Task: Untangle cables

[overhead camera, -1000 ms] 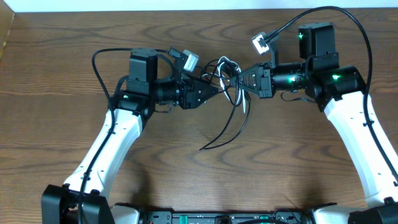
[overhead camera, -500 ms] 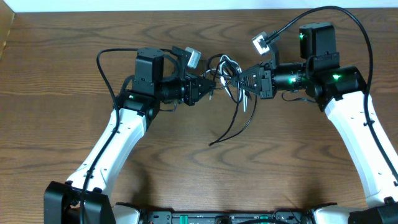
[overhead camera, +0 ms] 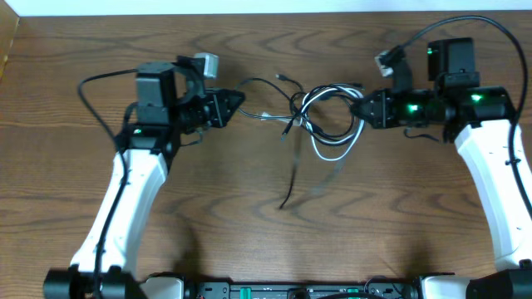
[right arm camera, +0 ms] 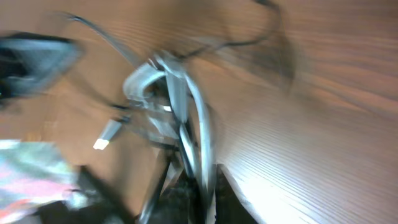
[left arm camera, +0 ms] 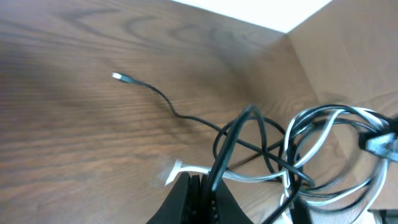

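Cables [overhead camera: 307, 118], black with one white, hang as loose overlapping loops above the wooden bench [overhead camera: 249, 216]. One black tail trails from them toward the near edge.

The overhead view alone shows both arms. Each rises from the near edge and bends inward at the wrist to point at the cables. The left claw [overhead camera: 237, 100] is at their left edge and the right claw [overhead camera: 362, 106] touches their right side.

The left wrist view shows the left claw [left arm camera: 200, 199] clenched on a black cord [left arm camera: 236, 134] that rises from its tips toward the cables [left arm camera: 292, 168]. A small plug [left arm camera: 117, 76] is far to their left.

The right wrist view is blurred. The cables [right arm camera: 186, 112] run down into the right claw [right arm camera: 196, 196], but I cannot tell whether it grips them.
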`<state>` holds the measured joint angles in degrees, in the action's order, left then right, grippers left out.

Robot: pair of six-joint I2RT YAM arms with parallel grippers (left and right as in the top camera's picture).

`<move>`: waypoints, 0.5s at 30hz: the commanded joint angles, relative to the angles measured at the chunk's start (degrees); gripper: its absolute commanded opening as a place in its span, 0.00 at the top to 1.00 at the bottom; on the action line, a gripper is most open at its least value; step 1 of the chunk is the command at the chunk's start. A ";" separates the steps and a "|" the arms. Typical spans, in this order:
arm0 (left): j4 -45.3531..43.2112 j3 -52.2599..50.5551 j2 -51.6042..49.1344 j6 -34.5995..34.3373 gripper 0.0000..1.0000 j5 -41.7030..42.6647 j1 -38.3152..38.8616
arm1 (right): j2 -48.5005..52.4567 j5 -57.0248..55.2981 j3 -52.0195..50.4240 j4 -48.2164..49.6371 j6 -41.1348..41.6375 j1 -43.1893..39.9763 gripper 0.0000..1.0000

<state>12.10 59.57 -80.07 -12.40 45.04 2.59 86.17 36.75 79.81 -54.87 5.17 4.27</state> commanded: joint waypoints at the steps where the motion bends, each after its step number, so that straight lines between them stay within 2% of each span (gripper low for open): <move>1: 0.66 0.00 3.76 -0.17 0.93 -0.55 -2.36 | -1.09 -13.60 1.18 -2.43 1.53 -1.64 0.33; 3: 0.70 0.00 4.63 -0.17 0.92 -0.55 -2.58 | -1.09 -16.46 1.18 -3.32 2.08 -1.73 0.16; 4: 0.70 0.00 5.33 -0.17 0.93 -0.55 -2.58 | -1.09 -17.31 1.18 -3.74 2.05 -1.73 0.03; 5: 0.70 0.00 5.88 -0.22 0.93 -0.52 -2.58 | -1.09 -17.33 1.18 -4.04 2.05 -1.70 0.01; 15: 0.39 0.00 7.50 -2.16 0.93 5.64 -1.75 | -1.07 -10.86 1.03 -3.61 0.50 3.58 0.03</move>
<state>13.06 59.57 -73.49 -13.13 46.78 0.23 86.17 23.79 79.81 -58.83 6.46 5.34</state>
